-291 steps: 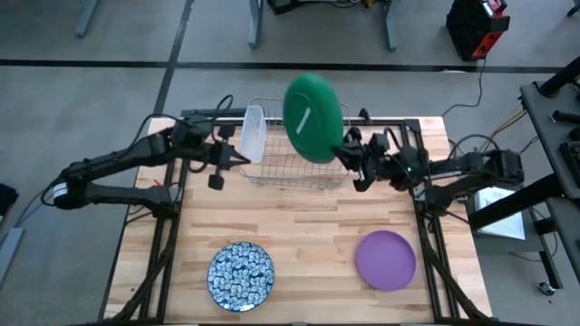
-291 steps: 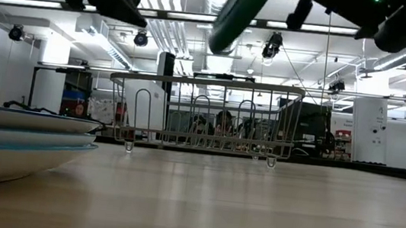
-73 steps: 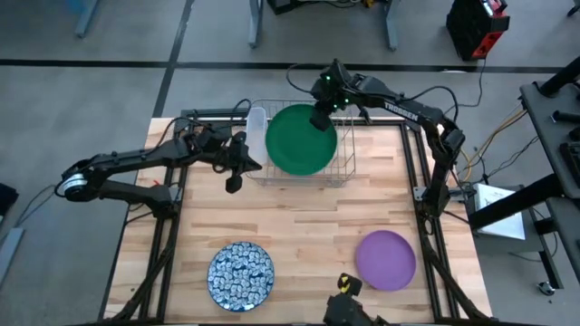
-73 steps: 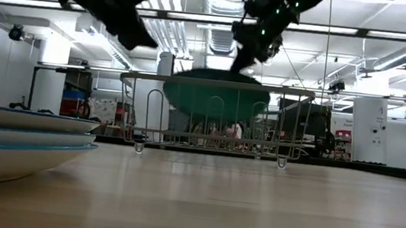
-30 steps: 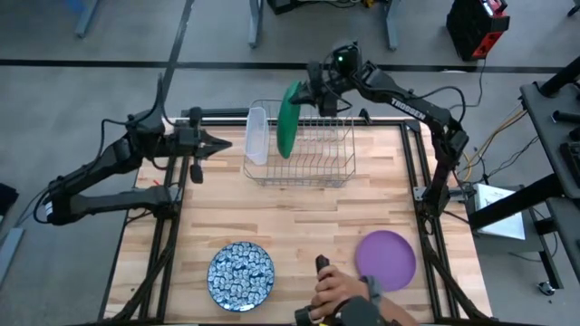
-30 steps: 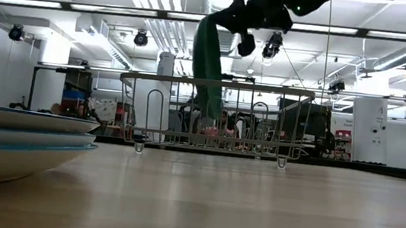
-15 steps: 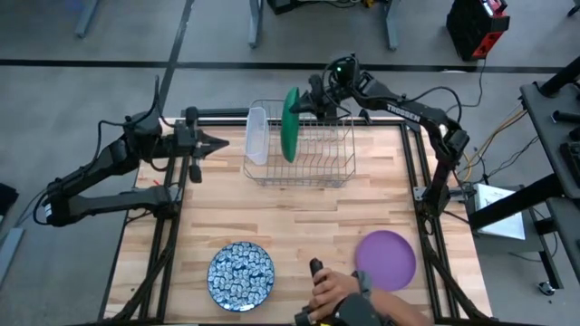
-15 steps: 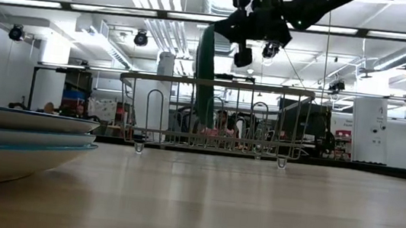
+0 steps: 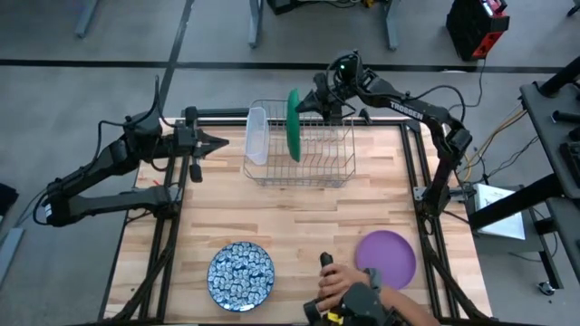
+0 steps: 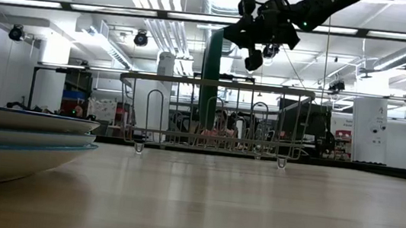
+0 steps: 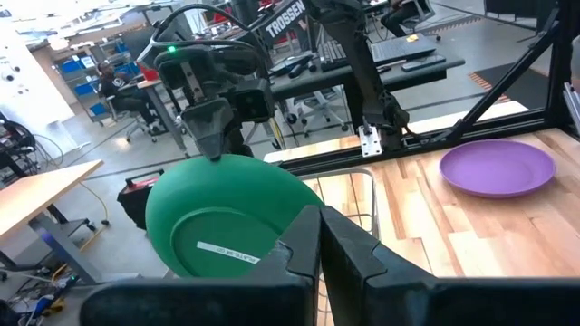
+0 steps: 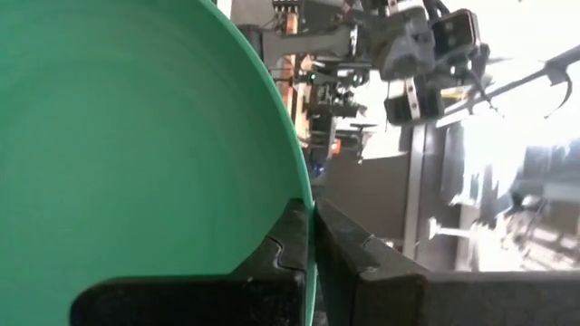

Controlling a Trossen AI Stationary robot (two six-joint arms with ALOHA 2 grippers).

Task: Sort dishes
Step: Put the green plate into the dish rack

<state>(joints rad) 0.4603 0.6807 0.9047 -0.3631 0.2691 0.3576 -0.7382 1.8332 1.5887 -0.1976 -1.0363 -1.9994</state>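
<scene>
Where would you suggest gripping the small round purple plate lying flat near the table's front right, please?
Probably at its rim: the small round purple plate lies flat on the wooden table, so only the raised edge offers the gripper a hold. Come from above, one finger over the rim and one under. The right gripper is the nearer one, but it is shut on the large dark green plate in the wire rack.

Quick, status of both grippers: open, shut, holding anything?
Left gripper: shut, empty, over the table's left side.
Right gripper: shut on the green plate, which stands on edge in the dish rack.
</scene>
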